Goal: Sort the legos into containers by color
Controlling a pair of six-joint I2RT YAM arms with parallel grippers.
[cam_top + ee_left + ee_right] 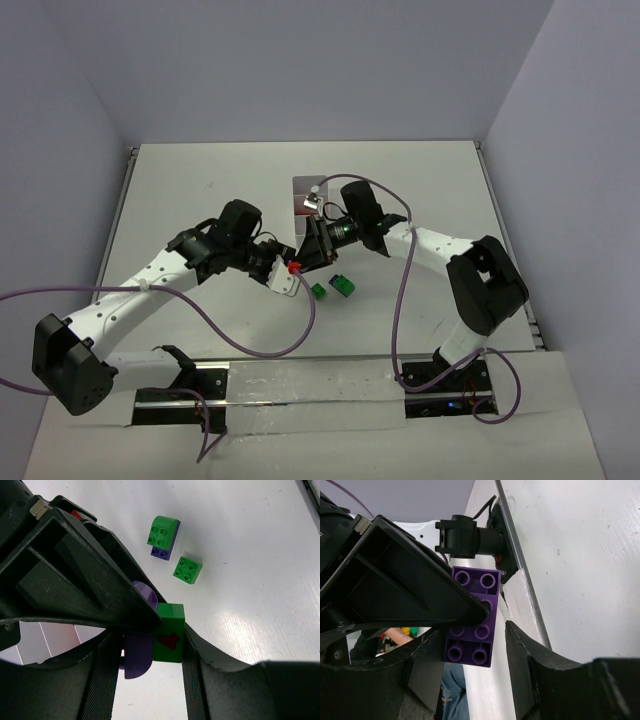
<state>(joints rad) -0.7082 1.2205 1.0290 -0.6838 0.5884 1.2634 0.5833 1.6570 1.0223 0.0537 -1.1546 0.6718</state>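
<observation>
Green legos (187, 570), two loose, one clenched in left fingers (75, 580), right fingers' (395, 590) grip on purple lego (470, 645) unclear

The left gripper (290, 270) and right gripper (305, 252) meet almost tip to tip above the white table (200, 190). Just beside them lie a small green brick (319, 290) and a larger green brick (345, 288), with a dark blue brick (335, 279) against the larger one. The white tray (300, 183) sits beyond them, half hidden by the right arm.

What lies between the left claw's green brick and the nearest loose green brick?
Nothing: the left wrist view shows bare white table between the held green plastic brick and the small square green brick.
</observation>
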